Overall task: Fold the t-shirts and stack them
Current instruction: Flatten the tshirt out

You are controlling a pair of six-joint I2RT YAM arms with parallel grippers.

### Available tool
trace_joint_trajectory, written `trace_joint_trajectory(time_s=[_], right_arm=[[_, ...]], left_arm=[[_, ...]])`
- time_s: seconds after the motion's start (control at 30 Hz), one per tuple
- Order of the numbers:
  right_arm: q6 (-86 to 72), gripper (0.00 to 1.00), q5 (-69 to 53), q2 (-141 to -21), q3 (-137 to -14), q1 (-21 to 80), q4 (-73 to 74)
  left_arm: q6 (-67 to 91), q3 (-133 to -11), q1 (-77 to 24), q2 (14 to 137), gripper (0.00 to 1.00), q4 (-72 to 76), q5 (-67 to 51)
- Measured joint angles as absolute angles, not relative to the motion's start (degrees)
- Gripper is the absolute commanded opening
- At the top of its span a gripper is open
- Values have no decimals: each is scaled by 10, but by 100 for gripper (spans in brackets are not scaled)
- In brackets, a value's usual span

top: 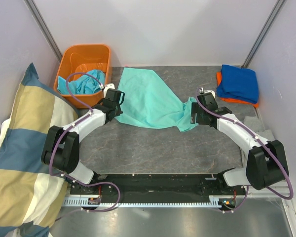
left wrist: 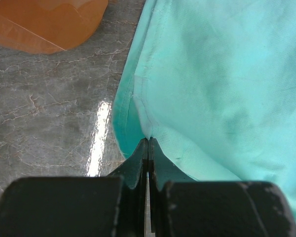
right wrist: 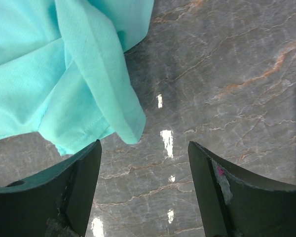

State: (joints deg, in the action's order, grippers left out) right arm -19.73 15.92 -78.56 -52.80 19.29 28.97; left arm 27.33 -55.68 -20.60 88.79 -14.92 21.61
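A mint-teal t-shirt (top: 150, 101) lies spread on the grey table, partly crumpled at its right side. My left gripper (top: 117, 101) is shut on the shirt's left edge (left wrist: 143, 123), pinching the hem between its tips. My right gripper (top: 196, 109) is open and empty just right of the shirt's crumpled sleeve (right wrist: 96, 98), which hangs near its left finger (right wrist: 84, 177). A folded royal blue t-shirt (top: 239, 83) lies on an orange one (top: 237, 100) at the back right. More turquoise shirts (top: 86, 83) sit in the orange tub.
An orange plastic tub (top: 84, 55) stands at the back left, also in the left wrist view (left wrist: 44, 24). A big blue-and-cream striped pillow (top: 19, 148) lies off the left edge. Pale walls enclose the table on three sides.
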Motion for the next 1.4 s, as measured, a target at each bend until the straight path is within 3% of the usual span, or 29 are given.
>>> trace_joint_trajectory(time_s=[0.37, 0.6, 1.17, 1.3, 1.4], right_arm=[[-197, 68, 135, -830, -519, 201, 279], [-197, 52, 136, -846, -519, 202, 265], [-197, 38, 140, -866, -519, 202, 246], [-195, 0, 140, -875, -519, 202, 243], [-194, 0, 140, -880, -519, 202, 242]], left_arm=[[273, -555, -206, 888, 2, -149, 213], [273, -552, -206, 888, 2, -149, 213], [273, -551, -206, 888, 2, -149, 213], [273, -551, -206, 888, 2, -149, 213], [273, -550, -206, 888, 2, -149, 213]])
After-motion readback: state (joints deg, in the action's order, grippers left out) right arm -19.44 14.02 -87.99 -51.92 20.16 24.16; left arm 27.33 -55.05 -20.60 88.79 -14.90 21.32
